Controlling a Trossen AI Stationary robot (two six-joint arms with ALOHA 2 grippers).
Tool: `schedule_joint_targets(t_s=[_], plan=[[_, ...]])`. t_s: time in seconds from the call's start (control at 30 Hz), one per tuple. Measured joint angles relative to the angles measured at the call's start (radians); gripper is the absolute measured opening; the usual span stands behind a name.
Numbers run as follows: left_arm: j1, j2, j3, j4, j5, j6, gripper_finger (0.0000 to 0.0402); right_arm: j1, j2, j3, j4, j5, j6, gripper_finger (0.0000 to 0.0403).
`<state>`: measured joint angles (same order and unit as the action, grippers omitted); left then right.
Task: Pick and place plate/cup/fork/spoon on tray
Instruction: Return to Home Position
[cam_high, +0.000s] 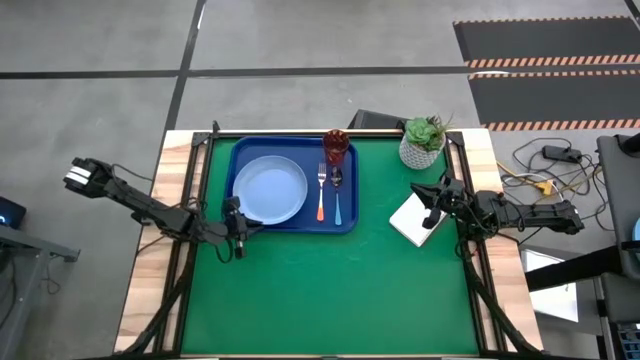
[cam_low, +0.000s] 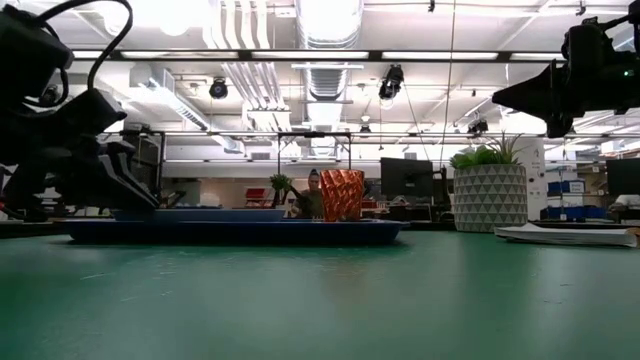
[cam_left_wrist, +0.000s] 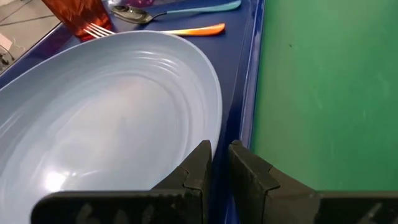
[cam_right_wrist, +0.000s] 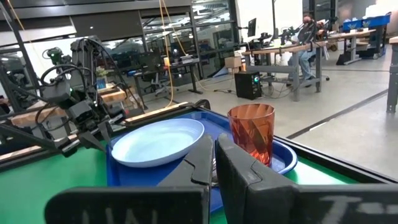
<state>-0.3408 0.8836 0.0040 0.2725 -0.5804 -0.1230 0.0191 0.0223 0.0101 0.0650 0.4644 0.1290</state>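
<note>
A dark-blue tray (cam_high: 294, 222) lay at the far left of the green table (cam_high: 330, 290), holding the pale-blue plate (cam_high: 270, 190) on its left half, the orange-handled fork (cam_high: 321, 192) and blue-handled spoon (cam_high: 337, 193) side by side to the plate's right, and the red-brown cup (cam_high: 336, 146) upright in its far right corner. The left gripper (cam_high: 238, 238) hung over the tray's near left corner, its fingers nearly pressed together with the plate's rim between them. The right gripper (cam_high: 428, 205) hovered by a flat white notebook (cam_high: 416, 219) near a potted plant (cam_high: 424, 141), its fingers also drawn close but empty.
</note>
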Motion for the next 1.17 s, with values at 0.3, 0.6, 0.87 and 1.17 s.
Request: schedule_joint_targets(t_s=[0.3, 0.6, 0.87, 1.17], plan=[[0.000, 0.034, 0.000, 0.001, 0.000, 0.000, 0.0035, 0.000, 0.000, 0.000, 0.000, 0.000, 0.001, 0.0009], [0.000, 0.050, 0.000, 0.007, -0.001, 0.000, 0.0035, 0.000, 0.000, 0.000, 0.000, 0.000, 0.001, 0.0009], [0.000, 0.051, 0.000, 0.008, -0.001, 0.000, 0.0035, 0.000, 0.000, 0.000, 0.000, 0.000, 0.000, 0.0009], [0.000, 0.050, 0.000, 0.008, -0.001, 0.000, 0.0035, 0.000, 0.000, 0.000, 0.000, 0.000, 0.001, 0.0009]])
